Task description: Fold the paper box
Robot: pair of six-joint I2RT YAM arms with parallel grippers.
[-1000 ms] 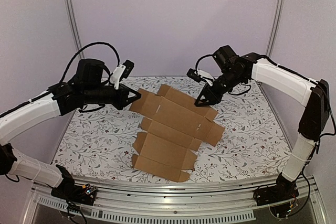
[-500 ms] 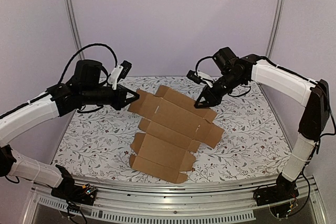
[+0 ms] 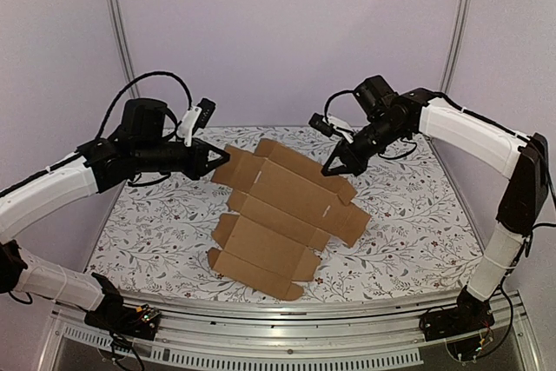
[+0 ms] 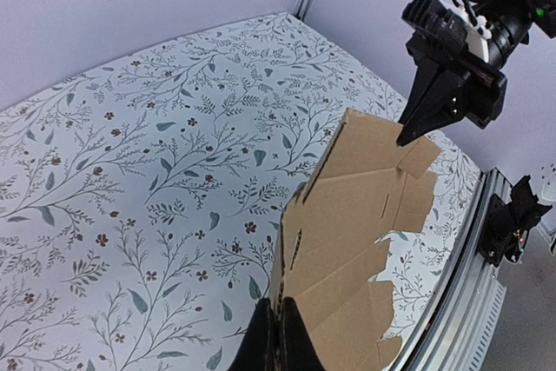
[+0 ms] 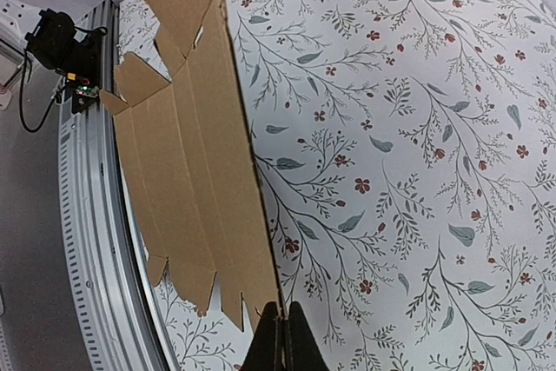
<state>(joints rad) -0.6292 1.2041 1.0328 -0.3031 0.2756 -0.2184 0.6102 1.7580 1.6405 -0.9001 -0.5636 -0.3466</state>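
The paper box (image 3: 282,206) is a flat brown die-cut cardboard sheet with flaps and tabs, held up over the middle of the table and sloping down toward the front. My left gripper (image 3: 224,157) is shut on its far left edge; in the left wrist view the gripper (image 4: 279,336) pinches the sheet (image 4: 356,223) edge-on. My right gripper (image 3: 330,168) is shut on the far right edge; in the right wrist view the gripper (image 5: 281,334) clamps the sheet's edge (image 5: 208,145).
The table (image 3: 417,223) has a white cloth with a leaf and flower print. A metal rail (image 3: 287,332) runs along the front edge. Purple walls and two upright posts (image 3: 117,32) close the back.
My left gripper keeps its hold; my right gripper has just closed from partly open. The sheet has shifted a little left and its far edge has risen, with the near flaps sliding left across the cloth.
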